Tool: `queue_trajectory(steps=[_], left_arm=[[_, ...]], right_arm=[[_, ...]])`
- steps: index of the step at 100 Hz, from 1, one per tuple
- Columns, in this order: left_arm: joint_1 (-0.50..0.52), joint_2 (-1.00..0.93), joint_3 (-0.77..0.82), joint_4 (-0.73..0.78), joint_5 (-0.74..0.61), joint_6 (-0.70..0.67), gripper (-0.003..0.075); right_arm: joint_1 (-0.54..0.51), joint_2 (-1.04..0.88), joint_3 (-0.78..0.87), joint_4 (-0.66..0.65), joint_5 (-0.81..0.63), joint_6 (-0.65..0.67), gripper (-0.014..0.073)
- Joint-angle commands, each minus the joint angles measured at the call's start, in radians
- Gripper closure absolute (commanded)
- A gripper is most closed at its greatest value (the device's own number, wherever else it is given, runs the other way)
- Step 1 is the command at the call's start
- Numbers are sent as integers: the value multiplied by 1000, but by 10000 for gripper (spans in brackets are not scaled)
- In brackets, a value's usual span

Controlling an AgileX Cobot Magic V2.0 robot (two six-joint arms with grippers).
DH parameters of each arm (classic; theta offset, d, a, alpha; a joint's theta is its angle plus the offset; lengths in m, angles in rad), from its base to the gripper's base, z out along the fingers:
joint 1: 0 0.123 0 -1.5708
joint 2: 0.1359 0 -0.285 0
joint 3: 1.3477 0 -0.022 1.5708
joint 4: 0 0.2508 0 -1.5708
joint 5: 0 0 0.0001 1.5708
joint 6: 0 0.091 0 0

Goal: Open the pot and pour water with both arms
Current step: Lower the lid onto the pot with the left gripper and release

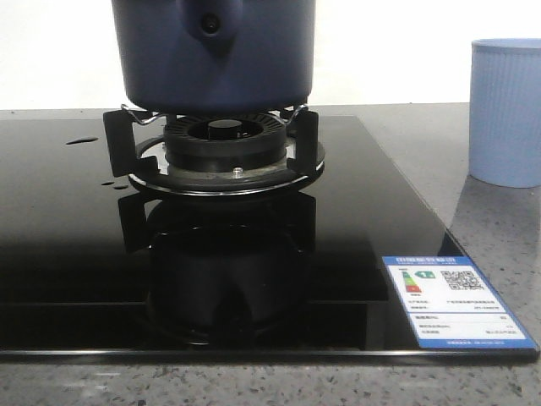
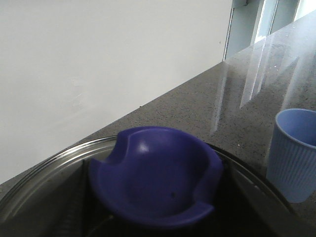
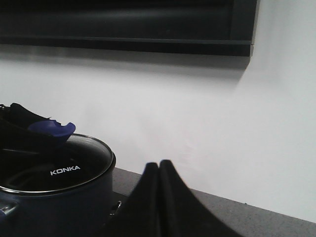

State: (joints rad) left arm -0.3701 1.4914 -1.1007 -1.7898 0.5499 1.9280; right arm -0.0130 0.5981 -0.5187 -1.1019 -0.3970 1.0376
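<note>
Clearly the pot sits lidded on the burner; the left end effector's state I cannot tell, the right end effector is closed, empty, waiting.

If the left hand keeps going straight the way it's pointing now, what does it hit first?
Most likely the blue lid knob: in the left wrist view it sits dead centre just ahead of the camera, on the glass lid. The hand's own fingers aren't visible, so the gap is unclear.
</note>
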Motion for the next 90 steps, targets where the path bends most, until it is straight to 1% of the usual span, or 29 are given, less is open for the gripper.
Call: queue_trajectory(steps=[1, 9, 23, 28, 35, 45, 52, 64, 90], left_arm=[[-7, -34, -35, -72, 41, 29, 412], [-7, -34, -35, -72, 41, 58, 412], [-7, -34, -35, -72, 41, 58, 412], [-7, -34, -35, -72, 43, 58, 400], [-7, -34, -35, -72, 45, 58, 340], [-7, -34, -35, -72, 45, 58, 225], [-7, -34, -36, -72, 57, 58, 182], [-7, -34, -62, -72, 100, 54, 179], [-7, -53, -105, -72, 95, 27, 178]], right_arm=[[-3, -1, -27, 21, -34, -1, 662], [-3, -1, -27, 21, -34, -1, 662], [-3, -1, -27, 21, -32, -1, 662], [-3, -1, -27, 21, -32, -1, 662], [-3, -1, -27, 18, -32, -1, 662], [-3, -1, -27, 16, -32, -1, 662], [-3, -1, -27, 16, -31, -1, 662], [-3, -1, -25, 16, -23, -1, 662], [-3, -1, -25, 15, 1, -1, 662]])
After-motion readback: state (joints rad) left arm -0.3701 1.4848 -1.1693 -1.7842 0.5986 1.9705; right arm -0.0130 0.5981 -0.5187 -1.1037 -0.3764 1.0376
